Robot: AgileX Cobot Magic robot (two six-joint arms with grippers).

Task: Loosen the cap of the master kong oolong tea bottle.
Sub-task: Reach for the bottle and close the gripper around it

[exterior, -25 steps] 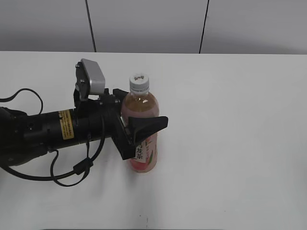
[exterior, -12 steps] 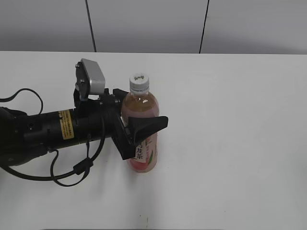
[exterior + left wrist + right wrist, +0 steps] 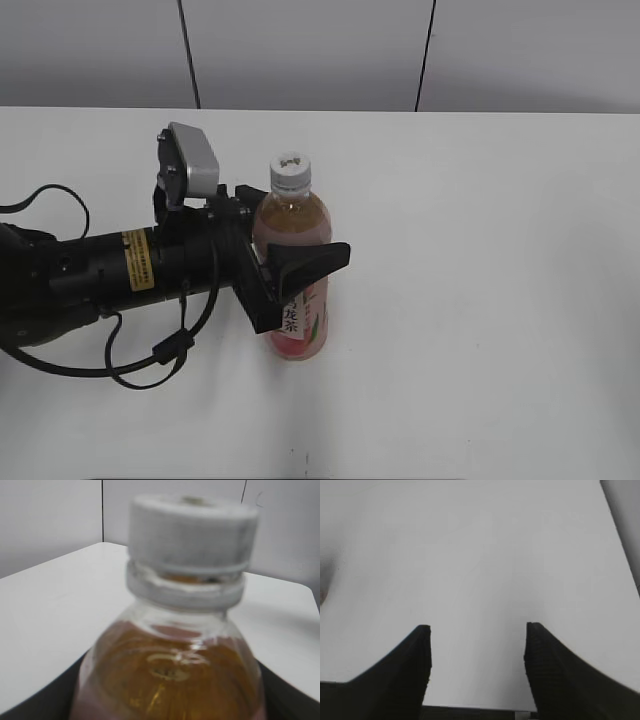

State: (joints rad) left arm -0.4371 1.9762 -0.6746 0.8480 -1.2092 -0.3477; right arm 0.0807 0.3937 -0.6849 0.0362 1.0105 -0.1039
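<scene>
In the exterior view the black left arm lies low and nearly level across the white table (image 3: 480,300), reaching in from nine o'clock; its left gripper (image 3: 290,262) is clamped on the slim clear plastic bottle of pinkish-amber tea (image 3: 293,270), which stands upright near the table's middle; one black finger (image 3: 310,262) crosses the front of the bottle just above the pink-and-white label; the small round white ribbed cap (image 3: 290,173) sits on the neck at twelve o'clock of the gripper, untouched; a grey camera block (image 3: 192,160) rides atop the wrist; a black cable (image 3: 150,355) loops under the arm.

In the left wrist view the bottle fills the frame, blurred, the cap (image 3: 192,535) at twelve o'clock and amber tea below; dark finger edges flank it at five and seven o'clock.

In the right wrist view the right gripper (image 3: 477,667) hangs above bare table, its two black fingers (image 3: 410,672) spread apart, holding nothing.
</scene>
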